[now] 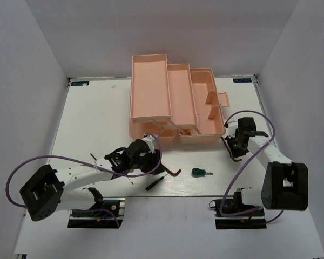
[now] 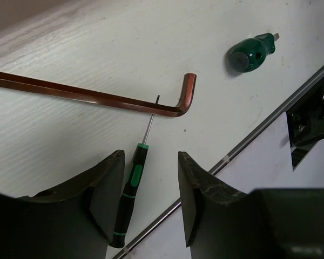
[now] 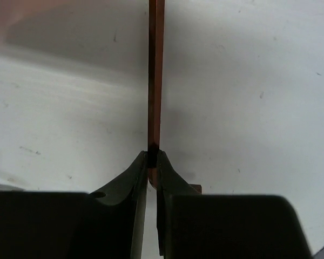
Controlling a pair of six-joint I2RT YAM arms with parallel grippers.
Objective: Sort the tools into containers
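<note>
Pinching hex key [image 3: 156, 81] in my R claw [image 3: 153, 154], jaws pressed on its shaft; L claw [image 2: 151, 162] spread, blk-green screwdriver [image 2: 130, 189] seen btwn its jaws.

The toolbox [image 1: 205, 141] stands at the far middle of the table [image 1: 97, 108]; before it, near the front edge, lie a slim screwdriver [image 2: 130, 186], a hex key [image 2: 97, 97] across its tip, and a stubby screwdriver [image 2: 251, 51] further right; the left gripper [image 2: 149, 162] straddles the slim screwdriver; right of the toolbox, the right gripper [image 3: 153, 154] pinches a second hex key [image 3: 156, 81].
</note>
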